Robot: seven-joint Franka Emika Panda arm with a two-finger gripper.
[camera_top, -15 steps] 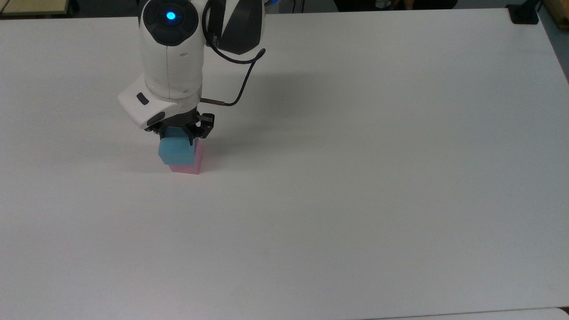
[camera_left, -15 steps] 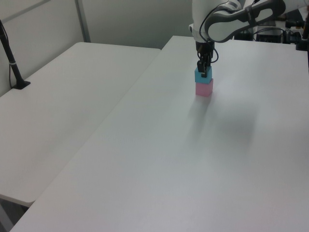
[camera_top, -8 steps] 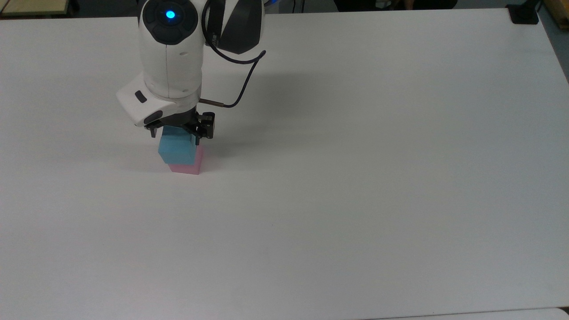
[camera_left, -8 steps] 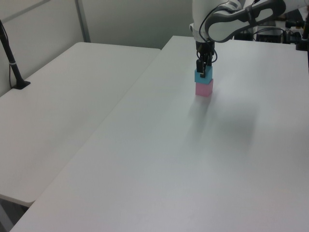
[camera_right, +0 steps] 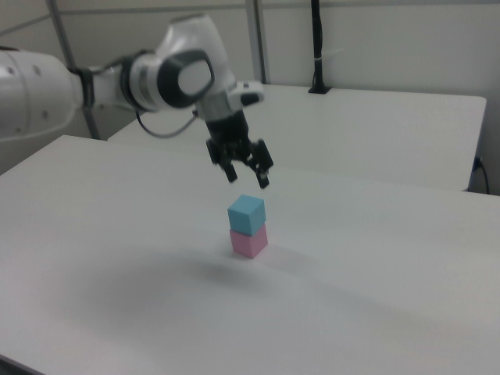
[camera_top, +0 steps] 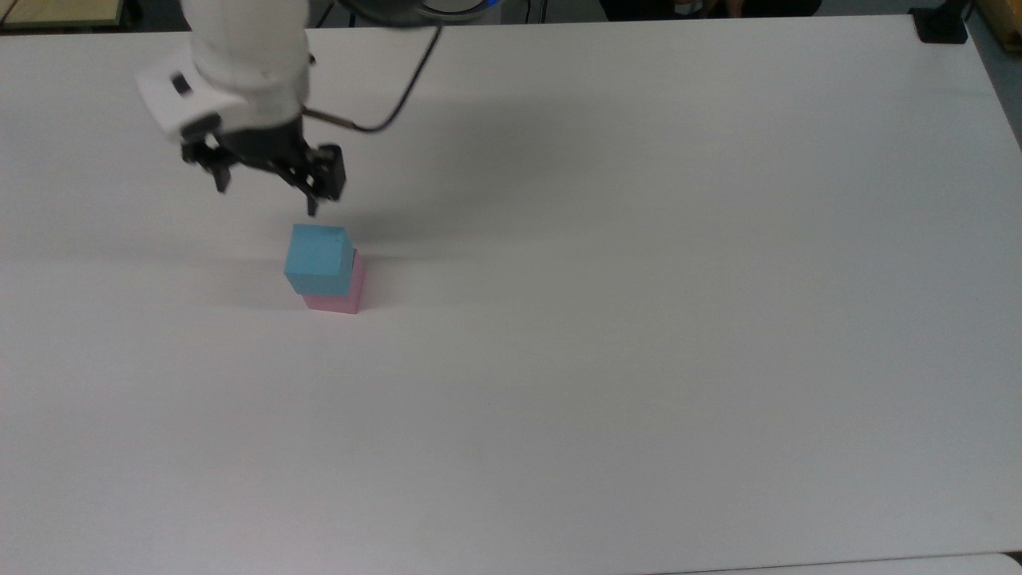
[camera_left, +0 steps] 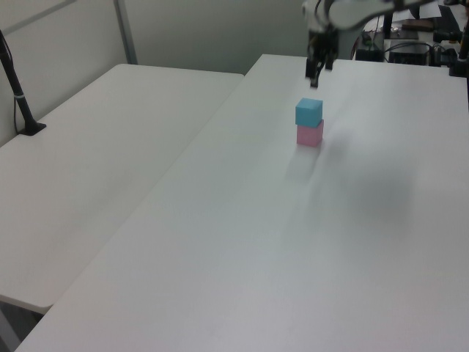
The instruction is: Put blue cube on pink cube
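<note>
The blue cube (camera_top: 318,259) sits on top of the pink cube (camera_top: 342,292), and both stand on the white worktop (camera_top: 639,319). In the right view the stack (camera_right: 248,225) looks upright, with the upper cube turned a little against the lower one, so the edges do not line up fully. The overlap seems large enough for a stable rest, though from these angles I cannot judge the offset exactly.

The gripper (camera_top: 266,188) hangs in the air above the stack and to the top view's upper left of it, apart from both cubes. Its fingers (camera_right: 263,176) stand spread apart and hold nothing.

I judge the placing as done, and the step in hand as the retreat. To do it well, the arm should go on upward and away, not sideways at cube height, because a light cube on a small base can slide off at a small touch. The fingers should remain spread until they are well clear of the stack. The cable (camera_top: 399,88) hanging from the wrist should also pass away from the cubes. No new grasp is needed unless the top cube shifts.
</note>
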